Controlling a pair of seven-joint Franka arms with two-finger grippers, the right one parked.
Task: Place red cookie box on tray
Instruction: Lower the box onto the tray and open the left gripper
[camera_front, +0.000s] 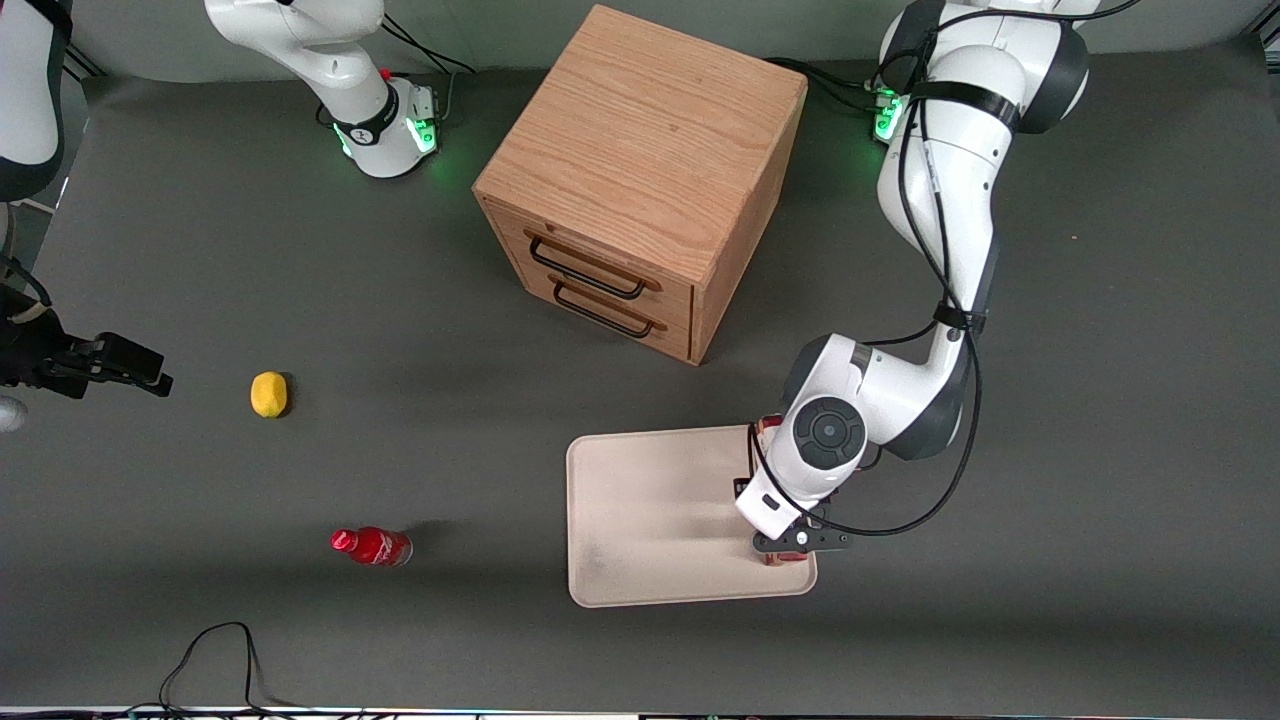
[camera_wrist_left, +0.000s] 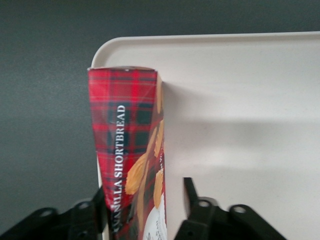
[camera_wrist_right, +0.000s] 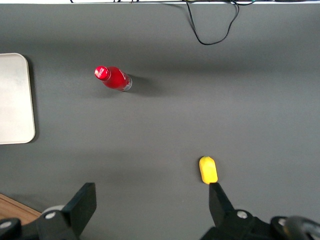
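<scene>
Below, dark grey table (camera_front: 300, 620), tray (camera_front: 640, 520), red cookie box (camera_wrist_left: 132, 150), end effector (camera_wrist_left: 145, 210) open.

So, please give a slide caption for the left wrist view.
Open gripper around the red cookie box, standing along the tray edge.

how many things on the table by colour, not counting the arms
red: 2, cookie box with the gripper open around it, bottle
yellow: 1, lemon-like thing
cream: 1, tray
wood: 1, drawer cabinet
total: 5
</scene>
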